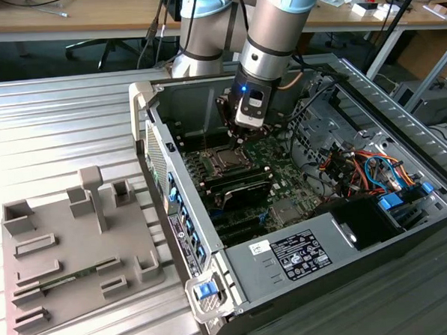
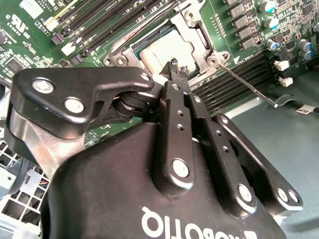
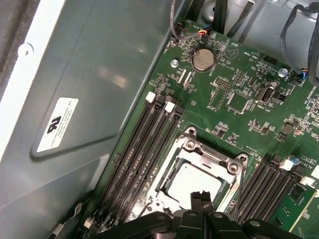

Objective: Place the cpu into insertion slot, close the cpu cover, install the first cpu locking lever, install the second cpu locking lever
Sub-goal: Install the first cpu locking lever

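Black tool [image 2: 177, 67], tips pressed together and empty, hangs over the small silver square cpu [image 3: 192, 180], already in the dark square insertion slot [image 3: 163, 185]. Thin silver frame cpu cover [image 3: 212, 158] looks down; one thin wire lever [image 2: 249, 88] looks loose.

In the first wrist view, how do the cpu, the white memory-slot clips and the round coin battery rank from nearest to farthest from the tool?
Measured from the tool:
1. cpu, right at the tool's tips.
2. white memory-slot clips, off to one side of the cpu.
3. round coin battery, well beyond the clips on the green board.
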Available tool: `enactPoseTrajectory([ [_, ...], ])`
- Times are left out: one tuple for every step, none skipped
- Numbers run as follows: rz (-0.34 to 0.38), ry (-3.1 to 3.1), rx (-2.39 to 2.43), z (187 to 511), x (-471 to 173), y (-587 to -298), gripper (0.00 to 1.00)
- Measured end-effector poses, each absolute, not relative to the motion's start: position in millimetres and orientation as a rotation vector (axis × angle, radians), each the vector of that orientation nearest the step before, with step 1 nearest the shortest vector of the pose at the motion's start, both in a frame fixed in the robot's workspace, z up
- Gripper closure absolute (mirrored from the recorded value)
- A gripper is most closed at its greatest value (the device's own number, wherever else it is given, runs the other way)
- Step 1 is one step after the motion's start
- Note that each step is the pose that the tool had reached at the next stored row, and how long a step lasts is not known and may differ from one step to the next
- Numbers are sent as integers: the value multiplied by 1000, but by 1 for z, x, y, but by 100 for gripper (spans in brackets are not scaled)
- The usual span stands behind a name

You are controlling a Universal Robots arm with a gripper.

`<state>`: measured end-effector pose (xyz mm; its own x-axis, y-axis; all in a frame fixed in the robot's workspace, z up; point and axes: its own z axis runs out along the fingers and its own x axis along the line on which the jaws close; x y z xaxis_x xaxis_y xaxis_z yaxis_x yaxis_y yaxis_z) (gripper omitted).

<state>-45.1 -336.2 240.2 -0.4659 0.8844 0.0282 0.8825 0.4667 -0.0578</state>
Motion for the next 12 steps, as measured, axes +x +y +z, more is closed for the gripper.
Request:
enactPoseTrajectory([
  [54,-2646,-1590,240,-45,-336,89],
  [54,-2649,-1586,240,-45,-336,89],
  [54,-2652,-1581,240,-45,-336,89],
  [55,-2655,-1575,240,-45,-336,89],
  [55,-2658,-1570,240,-45,-336,89],
  [55,-2661,-1565,240,-45,-336,89],
  [55,-2664,-1560,240,-45,-336,89],
  [55,-2667,-1556,240,-45,-336,89],
  [55,-2672,-1548,240,-45,-336,89],
  [56,-2676,-1540,240,-45,-336,89],
  [56,-2682,-1531,240,-45,-336,89],
  [56,-2685,-1526,240,-45,-336,89],
])
